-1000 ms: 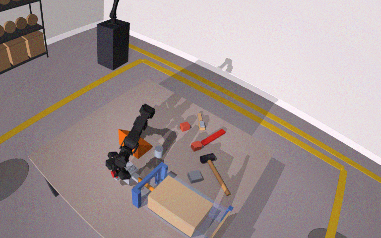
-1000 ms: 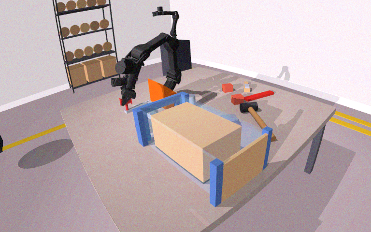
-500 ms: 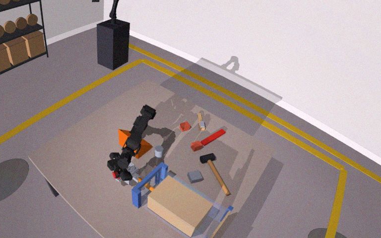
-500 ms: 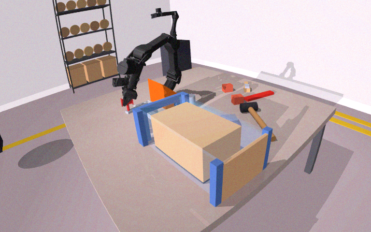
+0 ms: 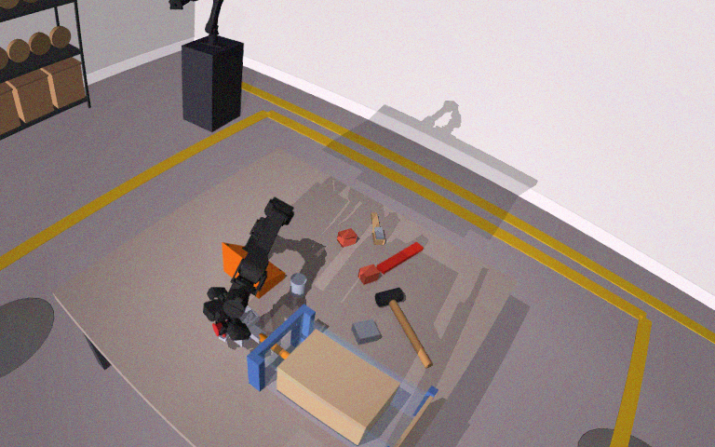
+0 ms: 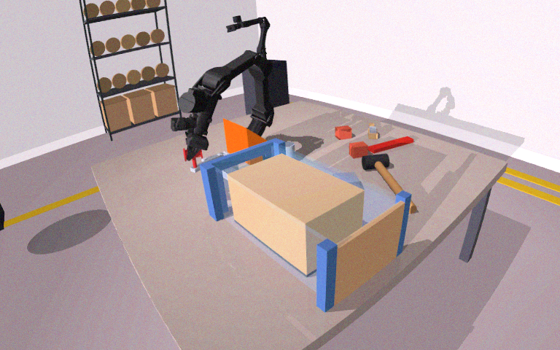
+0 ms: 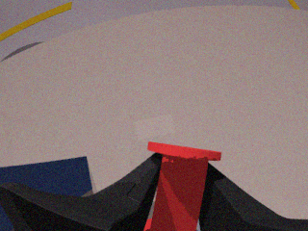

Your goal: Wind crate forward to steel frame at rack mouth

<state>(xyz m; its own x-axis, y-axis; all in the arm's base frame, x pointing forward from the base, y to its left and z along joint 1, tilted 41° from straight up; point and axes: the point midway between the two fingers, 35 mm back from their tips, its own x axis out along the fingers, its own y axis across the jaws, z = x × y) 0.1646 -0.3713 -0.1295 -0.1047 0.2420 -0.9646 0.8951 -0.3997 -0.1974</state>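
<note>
Winding the crate (image 5: 339, 376) (image 6: 296, 188) forward, by the look of it, with the gripper (image 5: 225, 331) (image 6: 192, 154) (image 7: 179, 161) clamped on the red winch handle (image 5: 217, 329) (image 6: 197, 164) (image 7: 180, 192).
Probably past the key-fitting step, though unable to tell how deep the key sits. To the crate: lying flat between the clear panels, just behind the blue steel frame (image 5: 257, 370) (image 6: 214, 195), seemingly short of contact. Next, swing the handle around the winch in a level arc, watch for tipping or riding up, stop at contact, then release and back away.
</note>
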